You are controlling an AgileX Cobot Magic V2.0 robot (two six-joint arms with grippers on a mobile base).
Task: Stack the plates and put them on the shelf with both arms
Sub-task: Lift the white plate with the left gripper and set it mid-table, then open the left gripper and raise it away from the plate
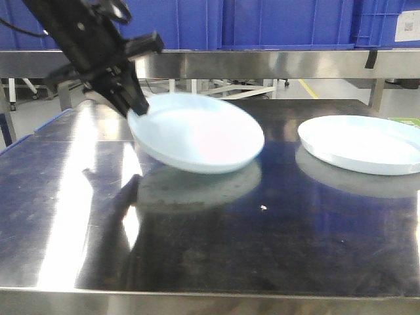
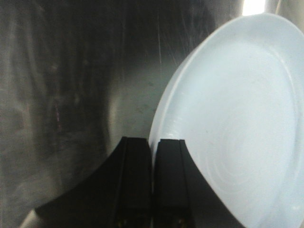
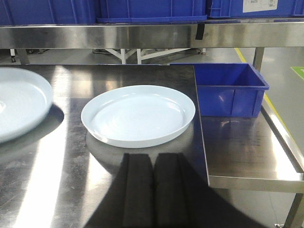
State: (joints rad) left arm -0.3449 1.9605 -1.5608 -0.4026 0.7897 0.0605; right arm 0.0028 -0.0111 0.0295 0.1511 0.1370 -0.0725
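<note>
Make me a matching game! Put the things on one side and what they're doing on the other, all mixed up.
Things:
1. left plate
2. right plate
3. blue crate
4. tabletop

States:
A. lying flat, nothing touching it
B. shiny steel, mirroring the plates
C. tilted, rim pinched in the jaws of the left gripper
D. sitting on the side ledge

Pairs: 1-C, 2-A, 3-D, 4-B

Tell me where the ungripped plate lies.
The free plate lies flat on the tabletop, right in the front view, apart from the tilted plate in the left gripper.
</note>
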